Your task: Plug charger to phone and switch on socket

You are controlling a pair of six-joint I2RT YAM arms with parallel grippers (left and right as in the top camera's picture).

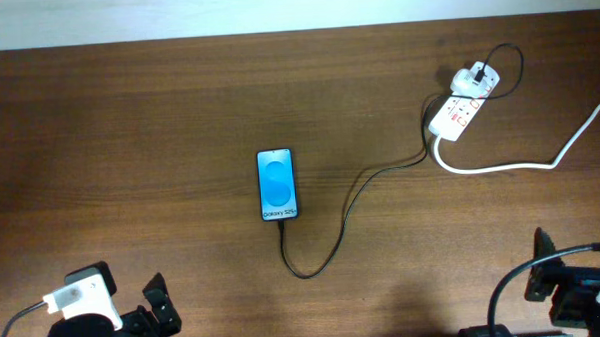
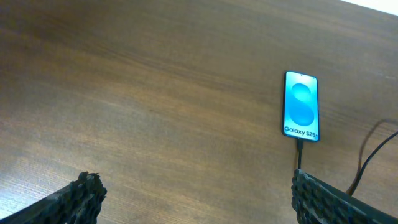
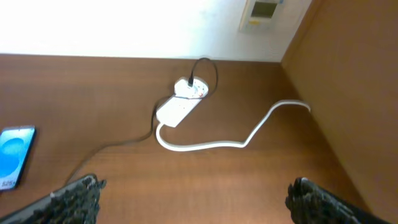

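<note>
Phone (image 1: 277,184): lit, charger (image 1: 349,197) at its bottom edge.
Socket (image 1: 457,114): charger plugged in.
Left gripper (image 2: 196,193): jaws wide, empty.
Right gripper (image 3: 196,190): jaws wide, empty.

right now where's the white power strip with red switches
The white power strip lies upper right in the overhead view, white plug adapter at its far end.

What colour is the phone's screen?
The phone screen is bright blue with a round pattern and dark lettering, clearest in the left wrist view.

A brown wooden table (image 1: 128,114) meets a bright white wall (image 3: 124,25).
</note>
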